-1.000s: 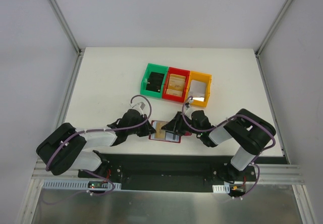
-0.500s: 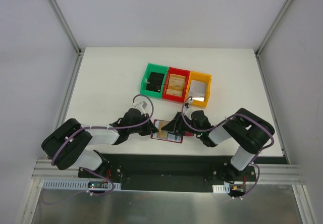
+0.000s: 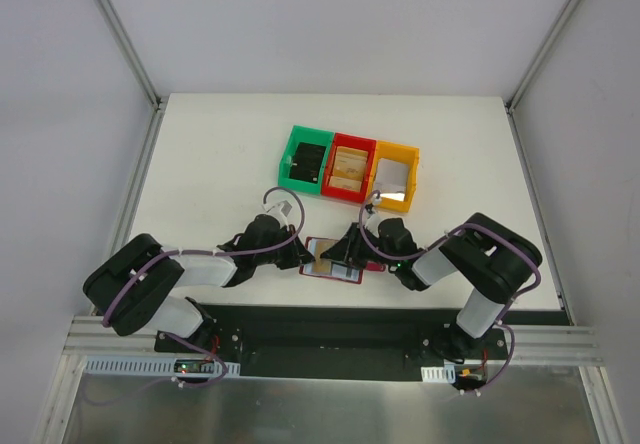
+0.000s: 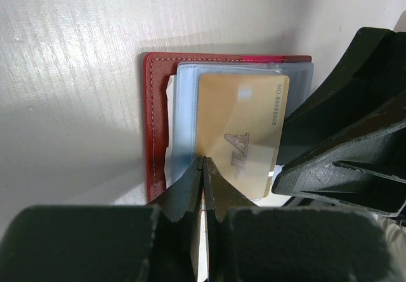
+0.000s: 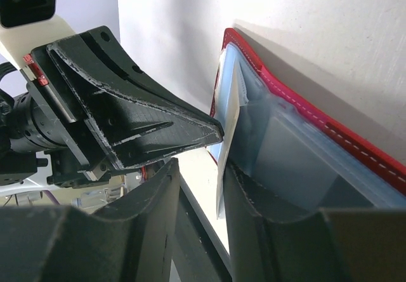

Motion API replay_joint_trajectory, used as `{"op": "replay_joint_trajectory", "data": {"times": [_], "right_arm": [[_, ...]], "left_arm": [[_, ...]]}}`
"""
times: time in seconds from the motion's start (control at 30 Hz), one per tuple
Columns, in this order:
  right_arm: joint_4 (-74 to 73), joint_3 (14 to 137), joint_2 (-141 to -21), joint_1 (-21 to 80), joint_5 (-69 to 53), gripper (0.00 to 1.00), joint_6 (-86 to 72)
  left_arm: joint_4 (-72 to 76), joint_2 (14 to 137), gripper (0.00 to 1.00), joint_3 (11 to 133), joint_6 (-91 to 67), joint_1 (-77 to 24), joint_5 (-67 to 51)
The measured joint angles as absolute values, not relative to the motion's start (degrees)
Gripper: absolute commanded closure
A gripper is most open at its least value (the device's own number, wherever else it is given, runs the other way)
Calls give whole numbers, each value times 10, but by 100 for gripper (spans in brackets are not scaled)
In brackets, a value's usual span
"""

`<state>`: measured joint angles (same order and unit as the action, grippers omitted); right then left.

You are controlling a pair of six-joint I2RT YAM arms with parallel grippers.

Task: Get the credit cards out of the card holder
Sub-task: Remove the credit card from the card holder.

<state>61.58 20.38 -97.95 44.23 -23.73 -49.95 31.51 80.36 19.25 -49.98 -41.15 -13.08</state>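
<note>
The dark red card holder [image 3: 338, 273] lies open on the table between my two grippers. In the left wrist view its red cover [image 4: 155, 117] shows, with a gold credit card [image 4: 244, 129] lying over a grey-blue sleeve [image 4: 185, 123]. My left gripper [image 4: 204, 161] is shut on the near edge of the gold card [image 3: 322, 255]. My right gripper [image 5: 202, 167] is open. One of its fingers [image 5: 254, 193] rests on the holder's grey-blue sleeve [image 5: 298, 148], and the card's edge [image 5: 223, 167] stands between the jaws. In the top view the left gripper [image 3: 301, 256] and the right gripper [image 3: 347, 252] almost touch.
Three small bins stand in a row behind the holder: green [image 3: 288, 164] with a black object inside, red [image 3: 352, 140] with tan cards inside, and yellow [image 3: 397, 148]. The table's near edge and the arm bases lie just below the holder.
The left arm has shifted slightly right since a second ago, and the gold card still shows over the holder's left half. The right arm has barely moved.
</note>
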Motion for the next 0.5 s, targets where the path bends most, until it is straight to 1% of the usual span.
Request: {"op": "replay_joint_trajectory", "data": {"times": [0.1, 0.5], "right_arm": [[616, 203, -980, 441, -237, 71, -500], [618, 196, -979, 434, -241, 70, -501]], "left_arm": [[314, 802, 100, 192, -500, -411, -130], [309, 798, 100, 187, -500, -400, -129]]}}
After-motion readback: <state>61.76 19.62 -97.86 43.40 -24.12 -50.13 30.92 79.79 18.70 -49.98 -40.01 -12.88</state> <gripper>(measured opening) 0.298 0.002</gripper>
